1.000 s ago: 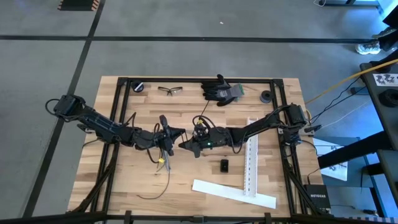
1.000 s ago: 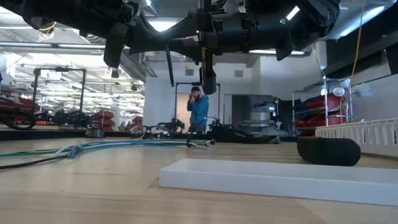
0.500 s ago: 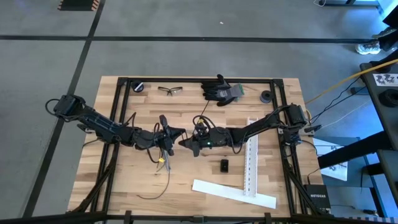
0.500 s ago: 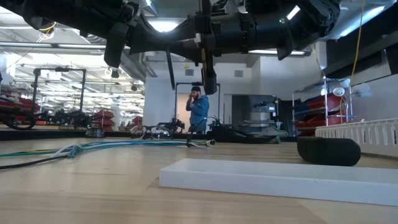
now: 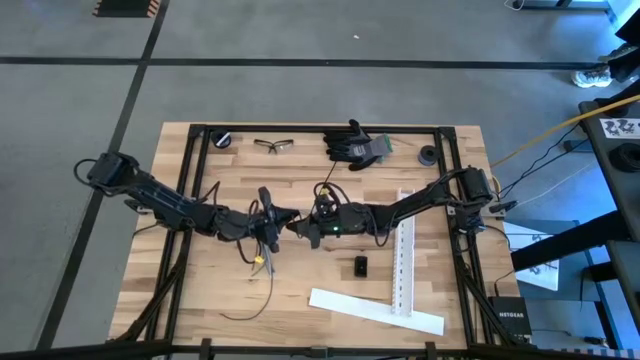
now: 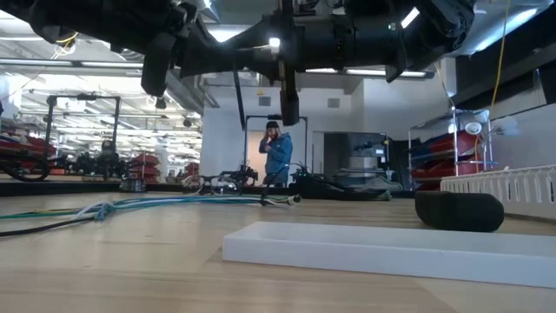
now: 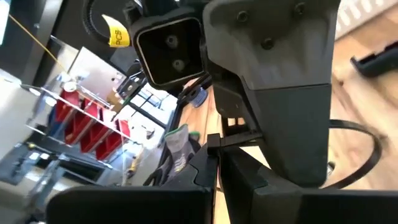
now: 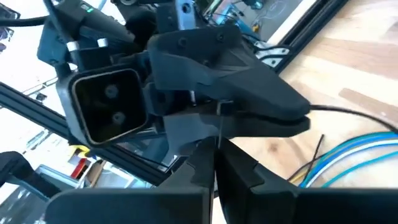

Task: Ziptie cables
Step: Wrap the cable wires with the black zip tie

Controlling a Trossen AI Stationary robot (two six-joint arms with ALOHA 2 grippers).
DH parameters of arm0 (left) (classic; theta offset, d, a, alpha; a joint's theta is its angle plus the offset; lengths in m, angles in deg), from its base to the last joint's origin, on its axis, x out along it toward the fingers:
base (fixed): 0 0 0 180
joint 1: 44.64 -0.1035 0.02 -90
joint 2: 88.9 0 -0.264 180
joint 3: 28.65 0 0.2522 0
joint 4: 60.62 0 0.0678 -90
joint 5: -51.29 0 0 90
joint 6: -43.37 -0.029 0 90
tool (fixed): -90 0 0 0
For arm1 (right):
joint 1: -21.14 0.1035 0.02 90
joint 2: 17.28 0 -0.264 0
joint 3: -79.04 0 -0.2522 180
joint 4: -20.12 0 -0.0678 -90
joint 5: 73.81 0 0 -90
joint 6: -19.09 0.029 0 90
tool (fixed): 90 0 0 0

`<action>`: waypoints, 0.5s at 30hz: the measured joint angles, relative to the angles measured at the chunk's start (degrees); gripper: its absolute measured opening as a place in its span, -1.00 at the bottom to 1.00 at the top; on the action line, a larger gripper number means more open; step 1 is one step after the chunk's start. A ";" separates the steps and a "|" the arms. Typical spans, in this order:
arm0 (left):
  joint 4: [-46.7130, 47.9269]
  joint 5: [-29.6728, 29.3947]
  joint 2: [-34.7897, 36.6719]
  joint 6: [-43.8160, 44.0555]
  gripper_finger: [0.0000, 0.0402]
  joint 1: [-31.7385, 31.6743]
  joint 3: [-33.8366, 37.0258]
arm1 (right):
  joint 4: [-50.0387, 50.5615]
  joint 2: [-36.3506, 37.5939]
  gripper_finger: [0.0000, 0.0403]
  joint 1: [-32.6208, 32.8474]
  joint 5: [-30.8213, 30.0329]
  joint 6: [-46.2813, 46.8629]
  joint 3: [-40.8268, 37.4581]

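Observation:
My two grippers meet tip to tip above the table's middle, the left gripper [image 5: 284,217] and the right gripper [image 5: 297,226], both shut. A thin black ziptie runs between them. Its loop [image 7: 372,152] curves out behind the right gripper, and one end [image 8: 348,111] sticks out past the left one. The cables [image 5: 262,250], pale blue and greenish wires, lie flat on the wood just below and nearer the front edge. They also show in the right wrist view [image 8: 348,158] and the low view [image 6: 174,203]. No gripper touches them. My left gripper pinches the ziptie's thin strip [image 7: 235,138] between its two fingers, roughly level, from the table's left. The strip is clear of the table. My right gripper pinches the same ziptie [image 8: 219,127] between its fingertips, level, from the table's right; which part it has, the left gripper hides.
A black wire of the cables curves on the wood near the front. Two white strips, one of them perforated, and a small black block [image 5: 360,266] lie to the right. Gloves [image 5: 355,143] and glasses [image 5: 273,145] lie at the far edge. A person [image 6: 278,152] stands in the room behind.
My right gripper has tipped a little at the wrist without leaving its place. Both grippers stay shut and the cables have not moved.

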 joint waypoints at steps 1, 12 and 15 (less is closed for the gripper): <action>-0.01 -0.62 -0.15 -0.74 -1.00 0.20 0.00 | 0.10 0.00 -1.00 -0.02 0.18 0.14 0.00; -0.46 -3.01 -0.68 -1.84 -1.00 0.64 0.00 | -0.09 0.00 -1.00 0.31 0.27 0.53 -0.02; -1.03 -2.97 -0.68 -1.82 -1.00 0.95 0.00 | -0.45 0.00 -1.00 -0.01 -0.90 0.07 -0.02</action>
